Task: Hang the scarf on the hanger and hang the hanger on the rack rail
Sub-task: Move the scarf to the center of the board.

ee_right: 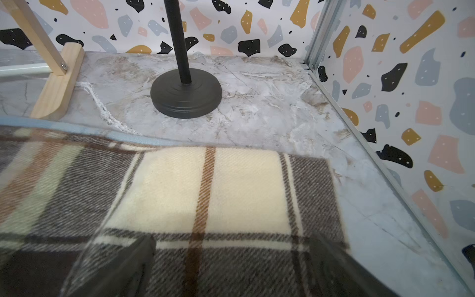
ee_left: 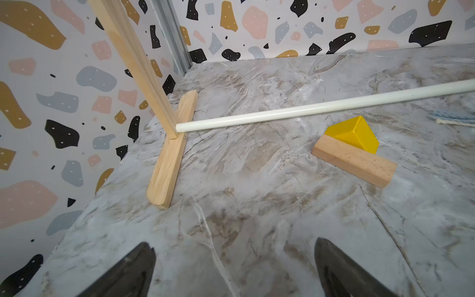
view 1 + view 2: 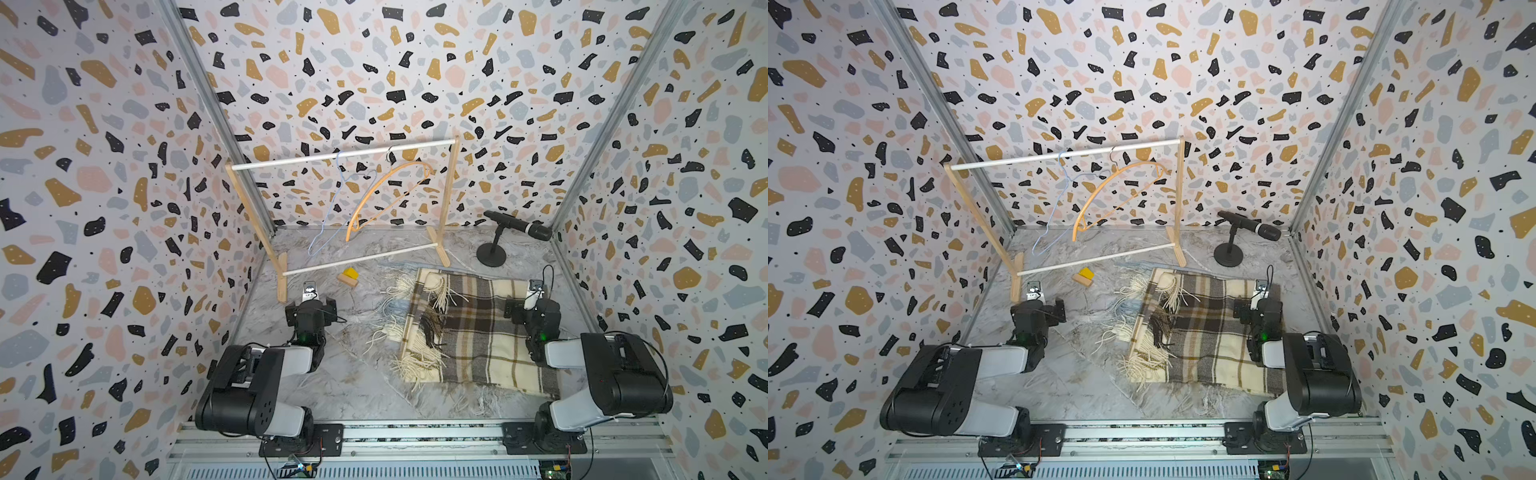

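The scarf (image 3: 478,332) (image 3: 1208,332) is brown-and-cream plaid with fringed ends and lies folded flat on the marble table, right of centre. An orange wooden hanger (image 3: 376,181) hangs from the white top rail (image 3: 340,154) of a wooden rack at the back. My right gripper (image 1: 231,240) is open just over the scarf's (image 1: 205,192) far right part, and nothing sits between its fingers. Near the rack's left foot (image 2: 169,159), my left gripper (image 2: 233,243) is open over bare table, well left of the scarf.
A thin blue wire hanger (image 3: 328,214) hangs left of the orange one. A yellow block (image 2: 354,133) leans on a wooden block (image 2: 354,160) by the rack's lower rail (image 2: 321,108). A microphone stand (image 3: 491,254) (image 1: 185,95) stands back right. Pale blue cloth (image 1: 77,126) peeks from under the scarf.
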### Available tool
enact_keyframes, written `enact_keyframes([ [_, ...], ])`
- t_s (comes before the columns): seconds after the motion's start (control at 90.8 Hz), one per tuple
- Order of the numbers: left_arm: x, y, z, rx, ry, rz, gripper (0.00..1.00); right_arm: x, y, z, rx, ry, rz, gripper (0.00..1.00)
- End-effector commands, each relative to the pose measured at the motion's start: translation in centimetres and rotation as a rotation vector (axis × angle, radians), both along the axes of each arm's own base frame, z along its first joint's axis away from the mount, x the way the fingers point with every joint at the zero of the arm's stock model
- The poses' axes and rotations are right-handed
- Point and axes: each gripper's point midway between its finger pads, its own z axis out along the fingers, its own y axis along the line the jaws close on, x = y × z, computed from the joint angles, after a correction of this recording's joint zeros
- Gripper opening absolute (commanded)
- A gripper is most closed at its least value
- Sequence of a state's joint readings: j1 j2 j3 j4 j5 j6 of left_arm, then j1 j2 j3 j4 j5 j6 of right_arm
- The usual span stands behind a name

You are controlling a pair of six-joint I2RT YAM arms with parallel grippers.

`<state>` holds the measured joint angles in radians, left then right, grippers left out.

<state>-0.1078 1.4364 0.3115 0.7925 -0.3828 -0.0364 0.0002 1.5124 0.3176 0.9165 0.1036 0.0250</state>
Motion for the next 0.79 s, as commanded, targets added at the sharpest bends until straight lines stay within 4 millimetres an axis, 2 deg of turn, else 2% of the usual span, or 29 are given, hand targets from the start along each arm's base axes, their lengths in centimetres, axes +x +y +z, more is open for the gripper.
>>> enact_keyframes([
  [0.0,0.9,-0.2,1.7,-0.001,-0.057,-0.004,1.00,0.4,0.2,0.7,-0.003,-0.015,0.007,1.00],
  [0.573,0.9,-0.1,1.8,-0.001,-0.061,-0.001,1.00,0.5,0.2,0.6,-0.002,-0.012,0.008,1.00],
  [0.628,0.9,-0.1,2.5,0.002,-0.073,0.001,1.00,0.5,0.2,0.6,-0.002,-0.012,0.008,1.00],
  [0.683,0.9,0.2,4.0,-0.002,-0.072,0.018,1.00,0.4,0.2,0.6,-0.002,-0.012,0.009,1.00],
  [0.705,0.7,0.5,4.9,-0.007,-0.067,0.042,1.00,0.4,0.2,0.6,-0.002,-0.012,0.010,1.00],
  [0.738,-0.1,1.1,4.8,-0.019,-0.010,0.089,1.00,0.4,0.3,0.6,-0.001,-0.011,0.010,1.00],
  [0.782,-0.4,1.4,6.1,-0.045,-0.017,0.122,1.00,0.5,0.3,0.6,-0.001,-0.014,0.013,1.00],
])
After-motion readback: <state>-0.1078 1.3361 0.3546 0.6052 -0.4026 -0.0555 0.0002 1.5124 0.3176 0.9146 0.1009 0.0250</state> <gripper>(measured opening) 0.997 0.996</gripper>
